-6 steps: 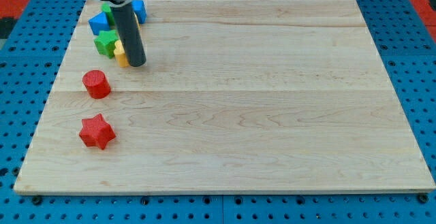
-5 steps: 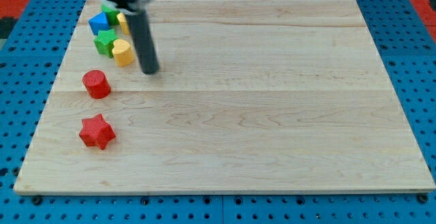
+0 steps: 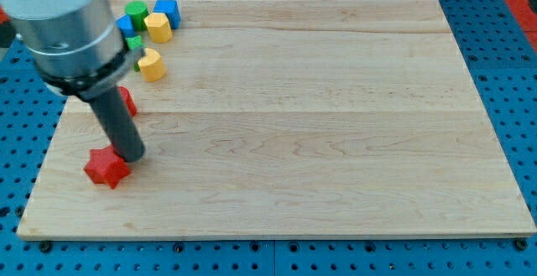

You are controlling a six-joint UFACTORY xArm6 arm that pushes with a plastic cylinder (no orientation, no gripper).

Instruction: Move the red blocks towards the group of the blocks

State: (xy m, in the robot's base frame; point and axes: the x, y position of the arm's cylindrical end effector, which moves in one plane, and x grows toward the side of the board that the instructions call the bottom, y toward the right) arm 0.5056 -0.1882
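Pale wooden board (image 3: 319, 125) lies on a blue pegboard (image 3: 520, 100). The arm has no jaws, only a dark rod whose tip (image 3: 130, 155) touches the upper right edge of the red star block (image 3: 106, 169) near the view's bottom left. Half hidden behind the rod sits the red cylinder (image 3: 127, 101). Further up cluster the yellow block (image 3: 152, 64), another yellow block (image 3: 158, 27), green cylinder (image 3: 136, 13) and blue cube (image 3: 167, 10).

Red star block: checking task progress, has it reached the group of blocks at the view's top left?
No. The red star block lies near the view's bottom left, beside my tip, far from the group.
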